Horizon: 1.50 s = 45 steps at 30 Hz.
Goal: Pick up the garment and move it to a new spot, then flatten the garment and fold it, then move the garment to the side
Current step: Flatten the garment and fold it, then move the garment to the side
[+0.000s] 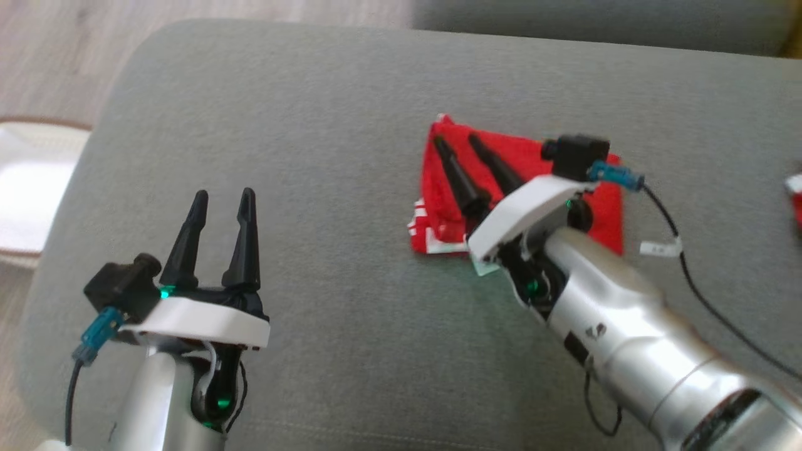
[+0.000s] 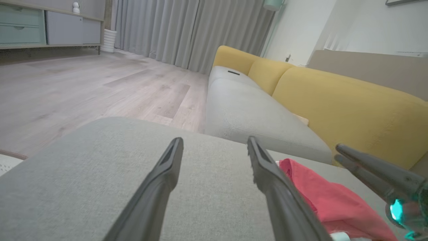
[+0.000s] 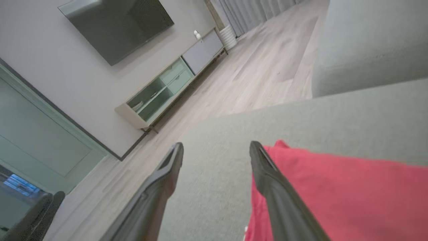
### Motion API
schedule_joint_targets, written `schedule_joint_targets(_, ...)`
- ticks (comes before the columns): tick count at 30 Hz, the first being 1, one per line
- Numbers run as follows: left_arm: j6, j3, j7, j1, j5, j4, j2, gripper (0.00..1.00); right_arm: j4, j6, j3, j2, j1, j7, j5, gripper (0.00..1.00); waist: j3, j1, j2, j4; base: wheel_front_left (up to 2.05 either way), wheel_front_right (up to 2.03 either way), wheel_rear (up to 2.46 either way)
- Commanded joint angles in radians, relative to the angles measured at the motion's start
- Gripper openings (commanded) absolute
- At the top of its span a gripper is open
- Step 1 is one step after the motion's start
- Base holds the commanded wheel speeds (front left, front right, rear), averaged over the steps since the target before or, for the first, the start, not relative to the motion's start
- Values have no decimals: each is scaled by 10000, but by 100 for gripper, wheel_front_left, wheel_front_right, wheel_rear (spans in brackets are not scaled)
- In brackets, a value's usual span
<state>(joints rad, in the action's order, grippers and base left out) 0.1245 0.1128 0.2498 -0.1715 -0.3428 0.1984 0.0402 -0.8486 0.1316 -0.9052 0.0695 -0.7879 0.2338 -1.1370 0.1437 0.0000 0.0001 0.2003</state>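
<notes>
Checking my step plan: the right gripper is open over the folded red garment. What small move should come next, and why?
Probably raise the right gripper clear. It stands open over the folded red garment, gripping nothing, so lifting straight up should leave the fold undisturbed.

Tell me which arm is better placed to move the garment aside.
Right. The right gripper, open, is over the red garment, with its fingers above the cloth. The left gripper, also open, is over bare cushion, well apart from the garment.
</notes>
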Motion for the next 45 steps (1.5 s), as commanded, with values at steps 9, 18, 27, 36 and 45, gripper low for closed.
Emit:
schedule_joint_targets(9, 61, -493, 120, -253, 116, -616, 101, 100, -399, -9, 1941, 274, -541, 275, 3378, 100, -338, 0, -1, -1028, 0, 0, 0)
schedule_joint_targets(18, 61, -495, 120, -148, 97, -733, 101, 100, 1396, -9, 5358, 1137, 1618, 278, 7318, 100, -413, 0, -1, -1448, 0, 0, 0)
schedule_joint_targets(27, 61, -369, 120, -63, 46, -812, 101, 100, 3498, -9, 8090, 233, 3738, 278, 9672, 100, -393, 0, -1, -1801, 0, 0, 0)
schedule_joint_targets(36, 61, -229, 120, 50, 47, -910, 101, 100, 4723, -9, 8841, -186, 5051, 279, 10136, 100, -379, 0, -1, -2012, 0, 0, 0)
schedule_joint_targets(45, 61, -138, 120, 55, 44, -933, 101, 100, 4823, -9, 8730, -191, 5133, 279, 9998, 100, -399, 0, -1, -2004, 0, 0, 0)
